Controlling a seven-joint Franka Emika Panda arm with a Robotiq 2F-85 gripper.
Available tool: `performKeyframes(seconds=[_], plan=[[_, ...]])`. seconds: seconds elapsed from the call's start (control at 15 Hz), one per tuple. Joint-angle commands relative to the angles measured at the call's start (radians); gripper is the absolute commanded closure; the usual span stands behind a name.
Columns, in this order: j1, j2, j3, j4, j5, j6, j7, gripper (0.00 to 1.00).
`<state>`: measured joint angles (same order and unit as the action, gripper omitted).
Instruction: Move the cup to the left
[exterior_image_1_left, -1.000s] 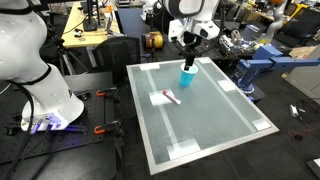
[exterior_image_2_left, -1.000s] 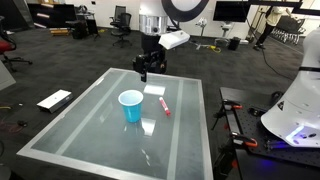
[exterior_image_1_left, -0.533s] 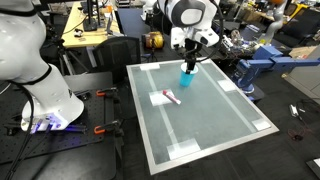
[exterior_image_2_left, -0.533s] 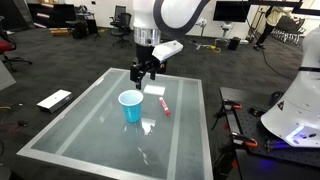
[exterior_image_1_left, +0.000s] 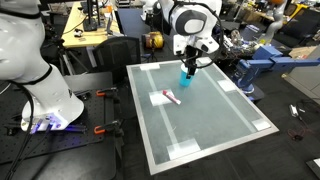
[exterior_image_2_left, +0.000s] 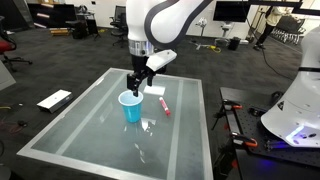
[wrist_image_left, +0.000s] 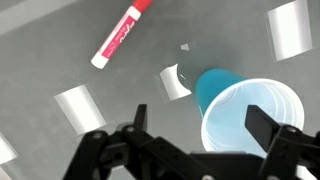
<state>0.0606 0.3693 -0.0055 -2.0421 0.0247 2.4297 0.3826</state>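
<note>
1. The gripper (exterior_image_2_left: 133, 88) hangs just above the cup (exterior_image_2_left: 131, 106), fingers spread wide; in the wrist view the rim sits toward one finger, with open room beside the other.
2. The marker (exterior_image_2_left: 162, 105) lies flat near the cup, apart from it, and is the one low obstacle on that side.
3. Away from the marker, bare table (exterior_image_2_left: 90, 130) runs to the edge.
4. White tape patches (wrist_image_left: 80, 107) lie flush and block nothing.
</note>
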Motion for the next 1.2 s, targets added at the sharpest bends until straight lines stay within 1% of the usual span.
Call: performKeyframes(seconds=[0.0, 0.27, 0.33, 0.4, 1.0, 1.07, 1.13], plan=[[0.026, 0.05, -0.029, 0.043, -0.019, 0.001, 0.031, 0.0], [0.03, 0.077, -0.041, 0.055, -0.013, -0.001, 0.028, 0.0], [0.031, 0.081, -0.042, 0.058, -0.013, -0.001, 0.026, 0.25], [0.033, 0.084, -0.044, 0.059, -0.014, 0.0, 0.025, 0.26], [0.038, 0.086, -0.047, 0.06, -0.016, -0.002, 0.024, 0.95], [0.039, 0.086, -0.048, 0.06, -0.016, -0.003, 0.024, 1.0], [0.04, 0.086, -0.049, 0.059, -0.016, -0.003, 0.024, 1.0]])
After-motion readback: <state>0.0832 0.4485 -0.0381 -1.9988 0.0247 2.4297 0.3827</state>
